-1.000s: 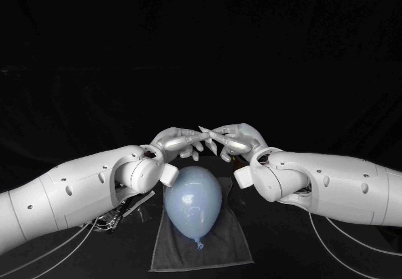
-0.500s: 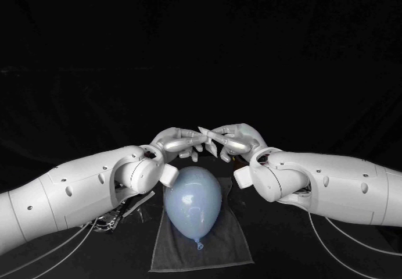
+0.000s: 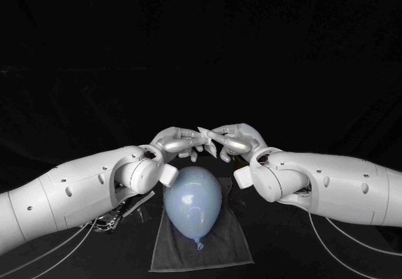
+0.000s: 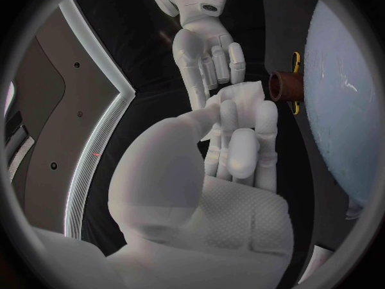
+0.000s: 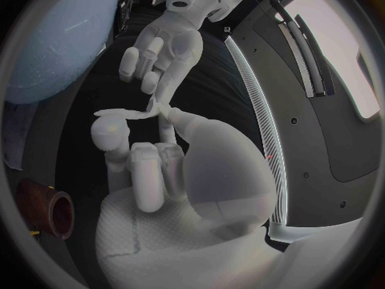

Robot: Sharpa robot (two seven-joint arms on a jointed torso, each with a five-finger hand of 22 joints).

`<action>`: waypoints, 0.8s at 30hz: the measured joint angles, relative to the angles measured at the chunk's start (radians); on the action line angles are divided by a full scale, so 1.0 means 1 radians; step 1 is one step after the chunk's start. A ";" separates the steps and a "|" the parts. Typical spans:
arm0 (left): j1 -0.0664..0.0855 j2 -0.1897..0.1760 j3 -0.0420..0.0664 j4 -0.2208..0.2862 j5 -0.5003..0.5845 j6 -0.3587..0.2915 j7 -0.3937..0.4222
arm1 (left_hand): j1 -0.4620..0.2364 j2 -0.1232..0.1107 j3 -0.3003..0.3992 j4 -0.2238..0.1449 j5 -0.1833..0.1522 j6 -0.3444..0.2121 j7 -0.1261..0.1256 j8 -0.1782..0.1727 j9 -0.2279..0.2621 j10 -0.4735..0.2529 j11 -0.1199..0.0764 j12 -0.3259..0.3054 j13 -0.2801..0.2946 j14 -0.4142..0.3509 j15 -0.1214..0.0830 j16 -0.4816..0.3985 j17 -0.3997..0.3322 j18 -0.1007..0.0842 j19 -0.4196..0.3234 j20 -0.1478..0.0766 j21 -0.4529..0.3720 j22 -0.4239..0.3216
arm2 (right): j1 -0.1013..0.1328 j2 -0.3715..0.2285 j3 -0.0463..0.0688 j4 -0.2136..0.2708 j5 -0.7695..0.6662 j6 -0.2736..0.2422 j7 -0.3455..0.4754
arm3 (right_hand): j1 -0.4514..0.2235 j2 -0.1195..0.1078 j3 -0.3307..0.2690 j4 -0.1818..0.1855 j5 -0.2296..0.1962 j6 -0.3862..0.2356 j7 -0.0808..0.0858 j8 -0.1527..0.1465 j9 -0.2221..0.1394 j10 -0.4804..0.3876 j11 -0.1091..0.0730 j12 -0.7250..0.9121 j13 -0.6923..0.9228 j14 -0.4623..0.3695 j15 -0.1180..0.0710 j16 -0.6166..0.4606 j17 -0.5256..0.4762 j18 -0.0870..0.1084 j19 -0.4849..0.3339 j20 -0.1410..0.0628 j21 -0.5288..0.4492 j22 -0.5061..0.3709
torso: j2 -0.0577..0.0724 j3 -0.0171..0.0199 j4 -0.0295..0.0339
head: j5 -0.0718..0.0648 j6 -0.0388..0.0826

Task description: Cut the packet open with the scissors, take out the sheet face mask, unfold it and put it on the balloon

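A pale blue balloon (image 3: pixel 193 200) lies on a dark grey towel (image 3: pixel 225 247) in the head view. Just beyond the balloon and above the table, my left hand (image 3: pixel 178 141) and right hand (image 3: pixel 238 138) meet fingertip to fingertip. Between them they pinch the white, still folded sheet mask (image 3: pixel 208 139). The left wrist view shows the mask (image 4: pixel 241 99) at my left hand's fingertips (image 4: pixel 238 149), with the right hand (image 4: pixel 207 59) gripping its other edge. In the right wrist view, the mask (image 5: pixel 128 113) sits between my right hand (image 5: pixel 151 164) and the left hand (image 5: pixel 165 50).
The mask's shiny packet lies on the table under my left forearm, left of the towel. A brown cylinder (image 4: pixel 282 87) stands by the balloon's far end (image 4: pixel 346 103), under the right hand. Thin cables trail from both arms toward the front edge.
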 measured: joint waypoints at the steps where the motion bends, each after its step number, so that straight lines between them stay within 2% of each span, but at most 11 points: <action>1: 0.000 0.000 0.000 0.000 -0.001 0.000 0.001 | 0.000 0.000 0.004 -0.001 0.000 0.000 0.000 0.001 0.000 0.000 0.000 0.000 -0.001 0.000 0.000 0.000 0.001 0.000 0.000 0.000 0.000 0.001 | 0.000 -0.001 0.000 0.000 0.000 0.000 0.000 | 0.000 0.000 0.000 0.000 0.000 0.000 0.000 0.000 0.000 0.000 0.000 0.000 0.000 0.000 0.000 0.000 0.000 0.000 0.000 0.000 0.000 0.000 | 0.000 0.0001 0.0000 | 0.000 0.000; 12: 0.001 -0.014 0.001 -0.006 -0.014 -0.003 0.012 | 0.000 0.000 0.027 -0.014 0.000 0.000 0.000 0.012 0.000 0.009 -0.002 -0.008 -0.004 0.004 -0.003 0.007 0.013 0.000 0.000 0.000 0.009 0.007 | 0.000 -0.017 -0.001 -0.018 -0.013 0.006 -0.006 | 0.000 0.000 0.002 0.002 0.002 -0.001 -0.001 0.000 0.000 0.000 0.000 -0.002 0.000 0.000 0.000 -0.001 0.000 0.000 0.004 -0.004 0.000 0.003 | 0.000 0.0005 -0.0002 | -0.001 -0.002; 16: 0.004 -0.020 0.001 -0.012 -0.028 -0.002 0.012 | 0.000 0.000 0.038 -0.017 0.000 0.000 0.000 0.012 0.000 0.014 0.000 -0.009 -0.004 0.004 -0.003 0.012 0.017 -0.001 0.000 0.000 0.015 0.012 | 0.007 -0.019 -0.001 -0.035 -0.038 0.008 -0.016 | 0.000 0.000 0.003 0.000 0.003 -0.002 -0.002 0.000 0.000 0.000 0.000 -0.002 0.000 0.000 0.000 -0.002 0.000 0.000 0.004 -0.004 0.000 0.003 | 0.000 0.0006 -0.0002 | -0.001 -0.003; 24: 0.037 -0.023 0.000 -0.037 -0.079 0.011 0.005 | -0.006 -0.006 0.056 -0.024 0.000 -0.001 -0.001 0.021 0.000 0.018 -0.004 -0.009 -0.004 0.011 -0.004 0.019 0.029 -0.001 0.000 0.000 0.027 0.022 | 0.039 -0.017 0.000 -0.078 -0.140 0.030 -0.057 | 0.000 0.000 0.006 -0.003 0.003 -0.002 -0.002 0.000 0.000 0.000 0.000 -0.004 0.000 0.002 -0.002 -0.003 -0.001 0.000 0.004 -0.004 0.000 0.002 | 0.000 0.0012 0.0001 | -0.001 -0.003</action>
